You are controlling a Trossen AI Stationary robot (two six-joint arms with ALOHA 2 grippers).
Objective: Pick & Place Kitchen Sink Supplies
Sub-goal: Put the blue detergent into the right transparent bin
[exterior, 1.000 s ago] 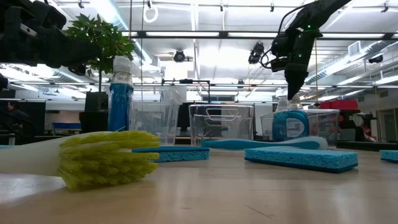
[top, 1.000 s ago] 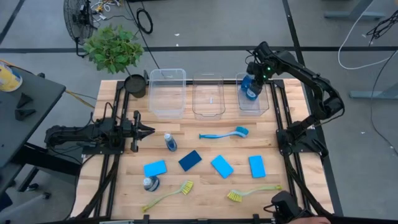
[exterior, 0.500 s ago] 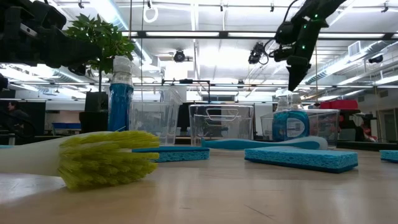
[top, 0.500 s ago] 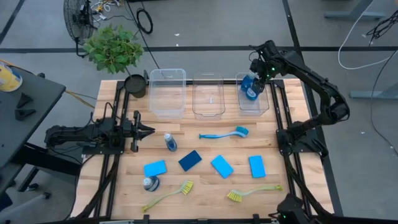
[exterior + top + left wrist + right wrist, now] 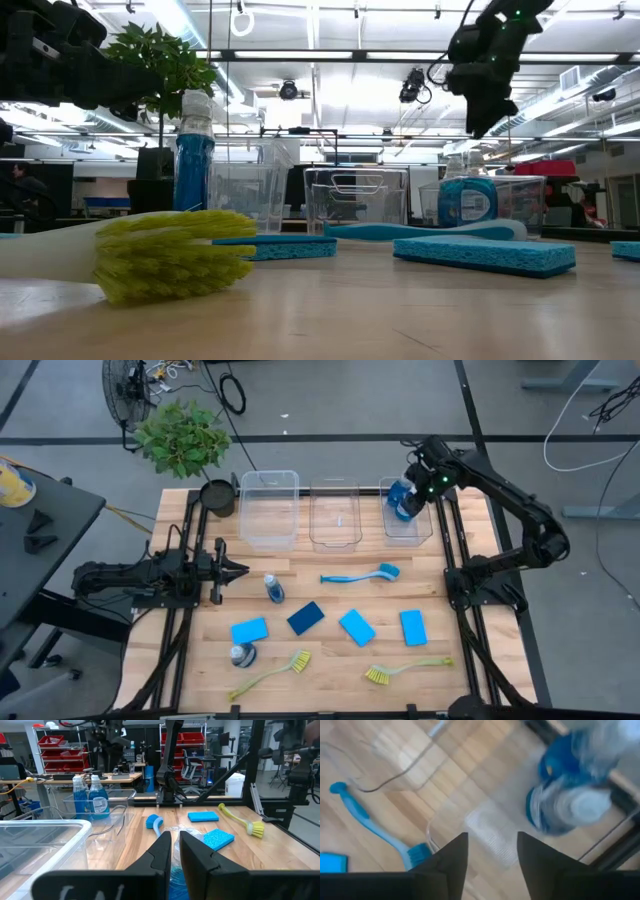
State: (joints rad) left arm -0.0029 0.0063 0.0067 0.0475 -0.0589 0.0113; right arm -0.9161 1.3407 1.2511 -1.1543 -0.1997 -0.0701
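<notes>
From above, the right pincer (image 5: 421, 488) has risen from the right-hand bin (image 5: 405, 520) and now hangs just over its far right corner. Two blue bottles (image 5: 400, 500) stay below it inside the bin, so this delivery seems finished. The left pincer (image 5: 232, 570) waits at the surface's left side, with a third bottle (image 5: 272, 588) just beyond its tips.

In the low view, the right pincer (image 5: 482, 118) is well above the bin, holding nothing.

The right wrist view shows its fingers (image 5: 451, 855) apart and empty, the bottles (image 5: 570, 805) beneath and ahead. The blue brush (image 5: 375, 827) lies farther off, a possible next target.
</notes>
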